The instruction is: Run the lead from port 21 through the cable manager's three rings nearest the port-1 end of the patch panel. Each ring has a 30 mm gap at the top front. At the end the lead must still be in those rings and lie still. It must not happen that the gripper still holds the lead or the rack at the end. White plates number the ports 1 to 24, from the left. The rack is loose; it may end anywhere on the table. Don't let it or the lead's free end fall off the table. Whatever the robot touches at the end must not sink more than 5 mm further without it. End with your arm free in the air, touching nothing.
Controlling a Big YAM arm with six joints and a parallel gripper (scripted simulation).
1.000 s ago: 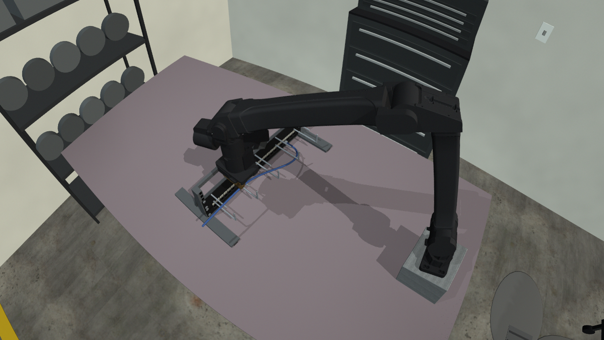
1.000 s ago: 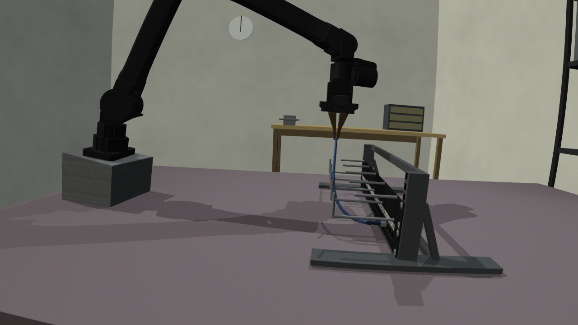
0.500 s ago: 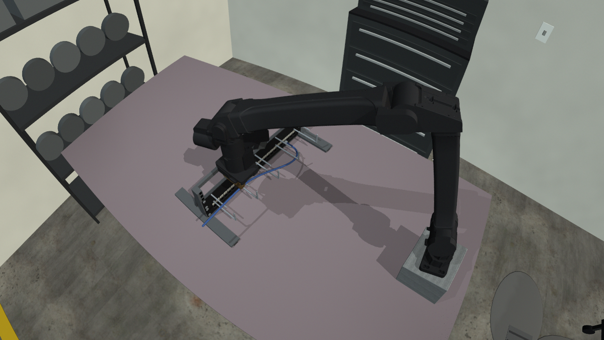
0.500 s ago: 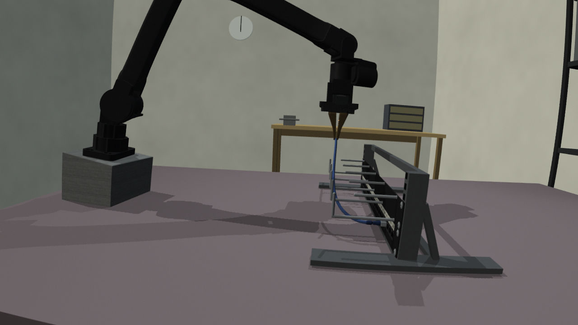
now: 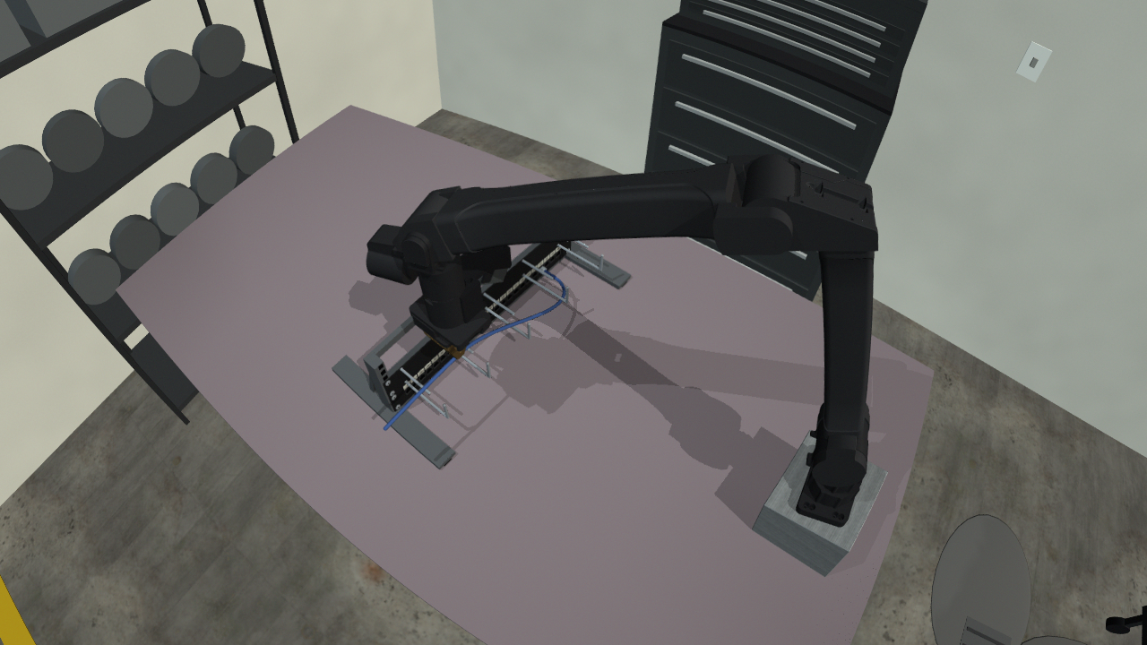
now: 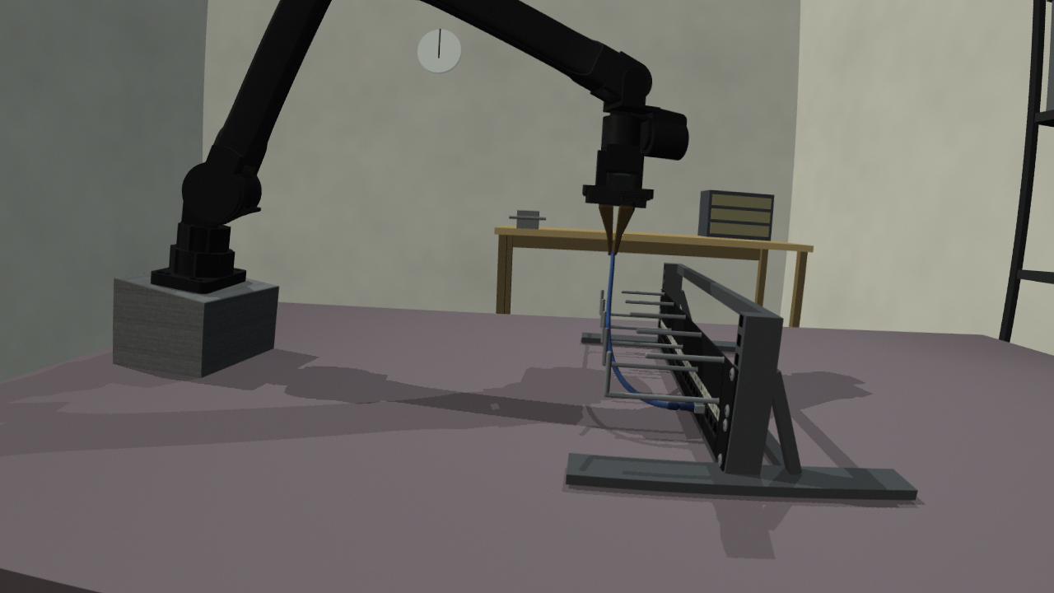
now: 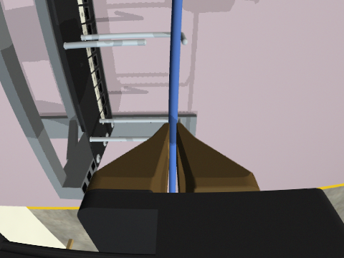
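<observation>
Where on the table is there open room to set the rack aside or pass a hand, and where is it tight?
Open table runs from the rack toward the shelving side, and between the rack and the arm's pedestal. It is tight along the ring rods, where the gripper holds the blue lead above them.

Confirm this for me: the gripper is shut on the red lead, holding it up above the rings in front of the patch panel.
Not quite: the lead is blue, not red, as the wrist view shows plainly. The rest holds: the gripper is shut on it, above the rings in front of the patch panel.
</observation>
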